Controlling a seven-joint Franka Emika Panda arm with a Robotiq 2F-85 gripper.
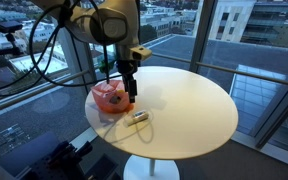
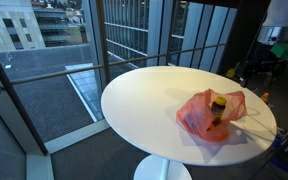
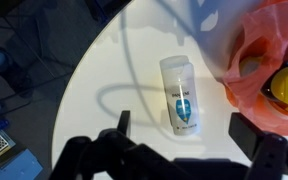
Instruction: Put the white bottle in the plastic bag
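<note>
A white bottle [image 3: 179,95] with a blue label lies on its side on the round white table [image 1: 184,110]. It also shows in an exterior view [image 1: 139,116]. A red plastic bag [image 1: 109,97] lies beside it near the table edge, crumpled, with a yellow object [image 3: 284,85] inside. The bag shows in the wrist view [image 3: 259,45] and in an exterior view [image 2: 209,115]. My gripper [image 3: 186,135] is open and empty above the bottle, one finger on each side of it, not touching. In an exterior view the gripper [image 1: 131,88] hangs next to the bag.
The table [image 2: 144,100] stands on a single pedestal next to tall windows. A metal railing [image 1: 254,90] runs behind it. Dark equipment [image 1: 64,160] sits on the floor below the table edge by the robot base.
</note>
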